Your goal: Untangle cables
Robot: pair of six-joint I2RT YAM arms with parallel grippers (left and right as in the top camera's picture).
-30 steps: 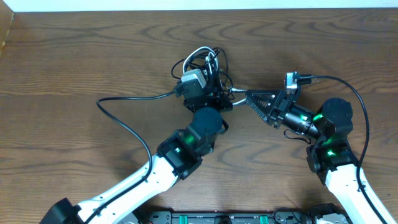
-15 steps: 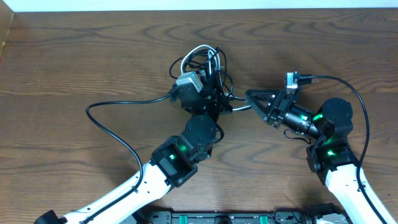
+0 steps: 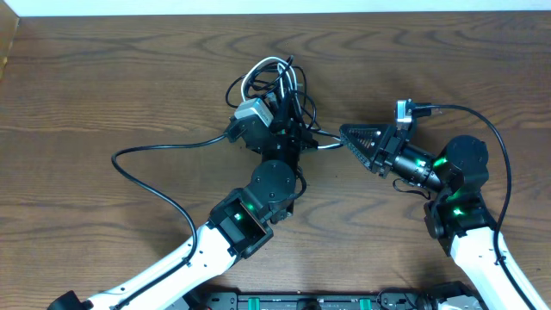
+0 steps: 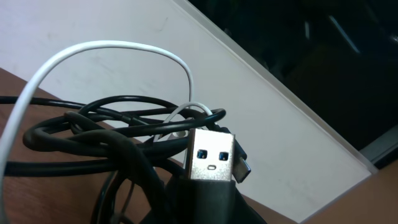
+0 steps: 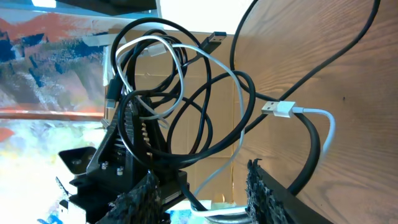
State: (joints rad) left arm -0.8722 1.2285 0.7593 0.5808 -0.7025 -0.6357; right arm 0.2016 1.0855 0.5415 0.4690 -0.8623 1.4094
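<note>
The cables (image 3: 275, 79) are a knot of thin black wires with one white wire (image 3: 258, 71) at the table's far middle. My left gripper (image 3: 294, 125) sits at the knot's near side. In the left wrist view it (image 4: 208, 202) is shut on a black cable's silver USB plug (image 4: 210, 155), with black loops and the white loop (image 4: 112, 50) behind. My right gripper (image 3: 347, 136) is open just right of the knot. In the right wrist view its fingers (image 5: 261, 186) stand apart, and a white strand (image 5: 217, 177) runs between them. A white USB plug (image 5: 277, 109) hangs above the wood.
The left arm's thick black cable (image 3: 155, 153) loops across the table's left half. The right arm's cable (image 3: 492, 129) arcs on the right. A white strip (image 3: 258, 7) runs along the far table edge. A box corner (image 3: 7, 43) shows at far left.
My left gripper has moved farther away and slightly left, carrying the knot with it. Its thick arm cable has shifted left. The right arm has not moved.
</note>
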